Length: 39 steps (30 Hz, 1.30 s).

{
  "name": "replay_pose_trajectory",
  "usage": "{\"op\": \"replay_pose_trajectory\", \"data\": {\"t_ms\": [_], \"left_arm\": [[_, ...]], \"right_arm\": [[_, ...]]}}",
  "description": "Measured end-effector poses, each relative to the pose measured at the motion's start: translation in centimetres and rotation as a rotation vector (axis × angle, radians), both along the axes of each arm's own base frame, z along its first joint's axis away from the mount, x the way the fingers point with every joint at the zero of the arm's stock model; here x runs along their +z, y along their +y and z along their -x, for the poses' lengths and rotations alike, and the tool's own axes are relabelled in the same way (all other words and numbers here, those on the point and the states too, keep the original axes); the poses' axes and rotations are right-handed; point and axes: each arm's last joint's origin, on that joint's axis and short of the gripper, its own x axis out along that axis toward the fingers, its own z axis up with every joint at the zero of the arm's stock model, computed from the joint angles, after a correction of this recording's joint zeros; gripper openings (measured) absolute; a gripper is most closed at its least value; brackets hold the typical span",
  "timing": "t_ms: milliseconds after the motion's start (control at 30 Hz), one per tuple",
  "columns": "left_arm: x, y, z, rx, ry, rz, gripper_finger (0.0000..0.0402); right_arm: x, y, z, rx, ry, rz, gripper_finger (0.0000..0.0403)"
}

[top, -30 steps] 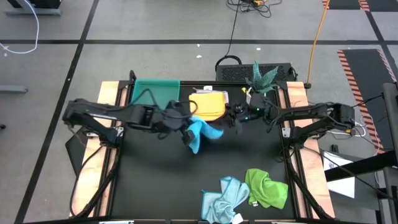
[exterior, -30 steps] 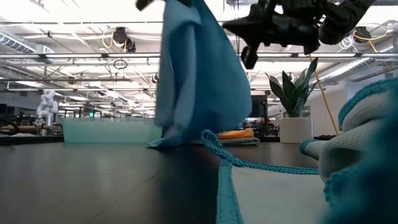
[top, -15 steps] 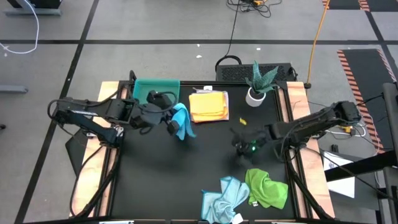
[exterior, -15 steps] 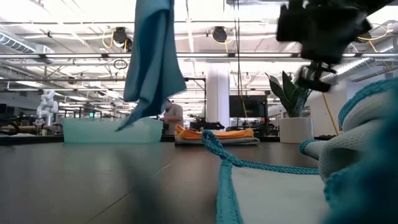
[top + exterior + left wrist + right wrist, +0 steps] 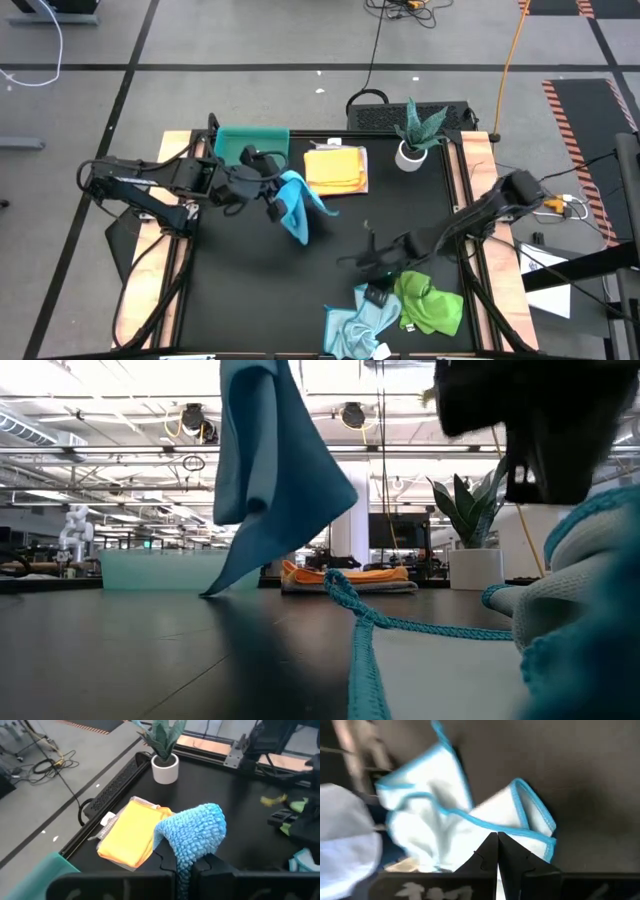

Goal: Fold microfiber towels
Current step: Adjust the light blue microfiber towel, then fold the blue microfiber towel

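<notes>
Beside the rigid teal rectangular tray point(image 5: 252, 143), the left gripper point(image 5: 272, 194) pinches the dangling bright blue microfiber towel point(image 5: 295, 203), which might slip, while the right gripper point(image 5: 371, 283), fingers closed and empty, could snag the crumpled white-grey blue-edged cloth point(image 5: 455, 825) far from that tray.

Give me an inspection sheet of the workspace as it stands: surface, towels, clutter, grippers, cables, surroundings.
Surface: black table, wooden side rails.
Job's things: bright blue towel hanging from the left gripper, lower corner near the table; yellow-orange towel folded flat at the far edge; pale blue towel and green towel crumpled at the near edge, side by side.
Clutter: teal tray at the far left; potted plant at the far right.
Grippers: left gripper shut on the bright blue towel, raised; right gripper shut, low over the pale blue towel, holding nothing visible.
Cables: black and orange leads on the floor beyond the table.
Surroundings: grey taped floor; no person seen.
</notes>
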Motion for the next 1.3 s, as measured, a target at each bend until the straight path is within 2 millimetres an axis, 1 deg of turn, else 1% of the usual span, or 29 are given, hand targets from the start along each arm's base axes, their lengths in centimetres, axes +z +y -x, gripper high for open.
{"op": "replay_pose_trajectory", "data": {"t_ms": [167, 267, 367, 433, 567, 633, 700, 767, 833, 900, 1000, 1067, 1133, 1300], "left_arm": [[0.0, -0.1, 0.0, -0.027, 0.015, -0.017, 0.0001], [0.0, -0.1, 0.0, -0.056, 0.024, -0.017, 0.0001], [-0.1, -0.2, -0.1, -0.085, 0.032, -0.011, 0.0001], [-0.1, -0.2, -0.1, -0.095, 0.033, -0.004, 0.0001], [-0.1, -0.3, -0.1, -0.106, 0.034, 0.003, 0.0001], [-0.1, -0.3, -0.1, -0.109, 0.033, 0.008, 0.0001], [-0.1, -0.3, -0.1, -0.121, 0.032, 0.023, 0.0001], [-0.1, -0.4, -0.1, -0.136, 0.028, 0.052, 0.0001], [-0.1, -0.5, -0.1, -0.154, 0.024, 0.083, 0.0001], [0.0, -0.6, 0.0, -0.160, 0.010, 0.105, 0.0001], [0.7, -0.7, 0.0, -0.161, -0.058, 0.116, 0.0001], [1.4, -0.5, 0.1, -0.173, -0.109, 0.099, 0.0001], [2.1, -0.2, 0.0, -0.175, -0.182, 0.077, 0.0001], [3.0, 0.9, 0.4, -0.133, -0.240, 0.061, 0.0001]], "right_arm": [[-2.6, 1.5, -1.6, -0.001, 0.100, 0.033, 0.0000], [-4.0, 1.7, -1.5, -0.026, 0.172, 0.052, 0.0000], [-4.5, 1.6, -0.4, -0.020, 0.289, 0.108, 0.0000], [-4.5, 1.2, 1.0, 0.007, 0.414, 0.173, 0.0000], [-3.5, -0.5, 3.9, 0.053, 0.627, 0.341, 0.0000], [-2.3, -1.3, 4.7, 0.049, 0.662, 0.383, 0.0000], [-0.8, -1.8, 4.9, 0.042, 0.618, 0.363, 0.0000], [0.6, -2.1, 4.9, 0.028, 0.522, 0.339, 0.0000], [2.3, -2.4, 4.6, -0.008, 0.354, 0.338, 0.0000], [4.1, -3.0, 4.3, -0.067, 0.175, 0.375, 0.0000], [5.9, -4.2, 3.3, -0.092, -0.047, 0.435, 0.0000], [6.4, -5.3, 2.4, -0.067, -0.129, 0.441, 0.0002], [6.4, -6.5, 1.5, -0.030, -0.169, 0.422, 0.0012], [5.7, -9.4, -1.3, 0.011, -0.282, 0.398, 0.0062]]}}
